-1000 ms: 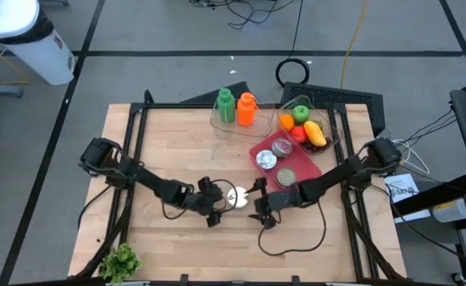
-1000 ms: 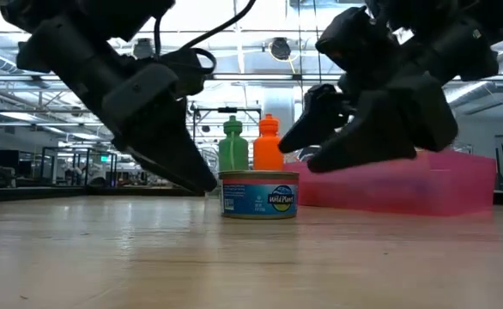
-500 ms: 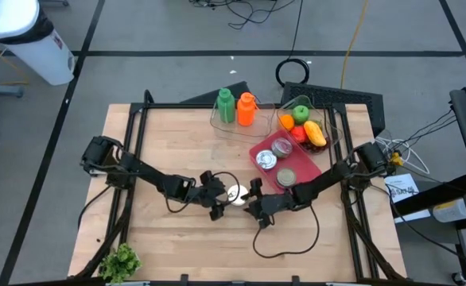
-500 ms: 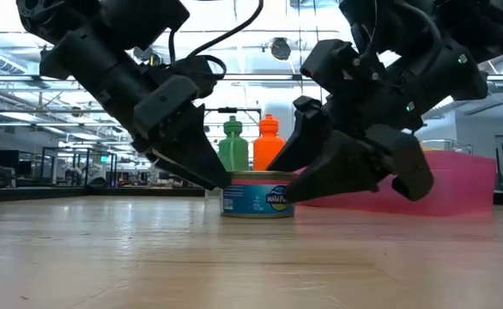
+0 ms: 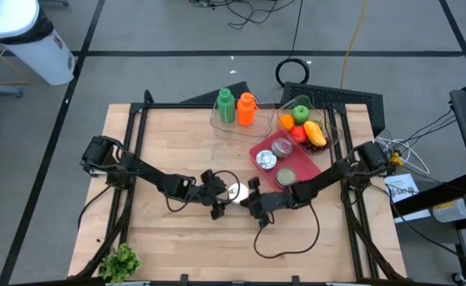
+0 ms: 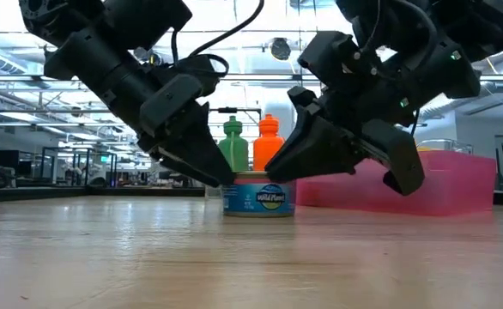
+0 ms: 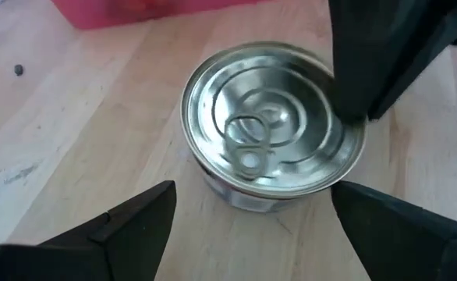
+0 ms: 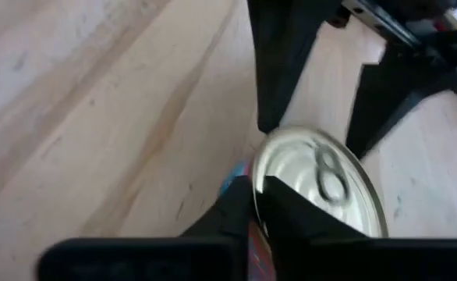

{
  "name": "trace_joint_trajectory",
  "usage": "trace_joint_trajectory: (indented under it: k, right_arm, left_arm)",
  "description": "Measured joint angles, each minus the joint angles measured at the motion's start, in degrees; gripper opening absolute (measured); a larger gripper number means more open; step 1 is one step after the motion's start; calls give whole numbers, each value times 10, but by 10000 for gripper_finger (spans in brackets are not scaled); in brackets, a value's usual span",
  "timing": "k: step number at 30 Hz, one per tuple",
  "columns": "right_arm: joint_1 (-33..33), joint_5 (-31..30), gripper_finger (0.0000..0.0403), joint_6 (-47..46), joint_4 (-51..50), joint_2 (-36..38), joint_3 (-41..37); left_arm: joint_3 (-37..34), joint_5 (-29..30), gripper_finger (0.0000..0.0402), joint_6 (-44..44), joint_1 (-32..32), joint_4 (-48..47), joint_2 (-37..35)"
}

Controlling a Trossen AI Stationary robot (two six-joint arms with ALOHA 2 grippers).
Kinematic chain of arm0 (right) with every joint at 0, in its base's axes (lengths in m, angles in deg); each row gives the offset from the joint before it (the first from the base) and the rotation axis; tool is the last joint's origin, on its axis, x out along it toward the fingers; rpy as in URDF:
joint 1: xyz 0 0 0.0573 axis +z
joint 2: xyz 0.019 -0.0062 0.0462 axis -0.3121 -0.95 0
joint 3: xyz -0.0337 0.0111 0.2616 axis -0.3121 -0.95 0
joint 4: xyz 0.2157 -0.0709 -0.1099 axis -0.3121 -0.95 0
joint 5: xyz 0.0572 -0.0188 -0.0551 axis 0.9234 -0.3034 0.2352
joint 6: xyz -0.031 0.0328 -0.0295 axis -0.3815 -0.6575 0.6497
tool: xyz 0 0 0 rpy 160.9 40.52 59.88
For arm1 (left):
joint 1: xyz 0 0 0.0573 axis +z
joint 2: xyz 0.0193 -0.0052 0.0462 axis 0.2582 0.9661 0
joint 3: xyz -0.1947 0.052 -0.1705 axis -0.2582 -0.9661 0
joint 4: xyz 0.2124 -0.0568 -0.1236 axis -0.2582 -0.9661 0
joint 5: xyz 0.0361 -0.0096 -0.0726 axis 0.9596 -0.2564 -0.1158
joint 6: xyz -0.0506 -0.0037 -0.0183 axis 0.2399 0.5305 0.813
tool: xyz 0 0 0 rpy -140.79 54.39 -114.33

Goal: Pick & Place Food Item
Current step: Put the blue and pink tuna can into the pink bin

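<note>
Here, tuna can point(image 6: 258, 196) sits mid-table, near pink tray point(image 5: 297, 163). We judge it rigid, dense, smooth-walled; best held across sides. Right gripper point(image 5: 249, 200) pinched narrow on can's rim. Left gripper point(image 5: 215, 195) spread wide around it, not gripping.

occluded: can point(image 5: 234, 193) partly under both tools, high view | tins on tray point(image 5: 306, 165): labels unreadable

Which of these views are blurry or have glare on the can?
Left wrist view: the can lid is sharp, with soft sheen on its rings. Right wrist view: blurred, and the lid is nearly washed out. Low view: arms are dark silhouettes against bright ceiling lights, though the can label stays readable.
</note>
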Motion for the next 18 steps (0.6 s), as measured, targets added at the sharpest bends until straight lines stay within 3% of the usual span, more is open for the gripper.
trace_joint_trajectory:
  k: [6, 18]
  right_arm:
    - [-16, 51, 2, -59, -23, 0, 0]
    - [-8, 57, 0, -81, -40, 45, -3]
  left_arm:
    - [0, -1, 356, -4, 0, 17, -15]
    - [1, -5, 356, -22, -6, 25, -129]
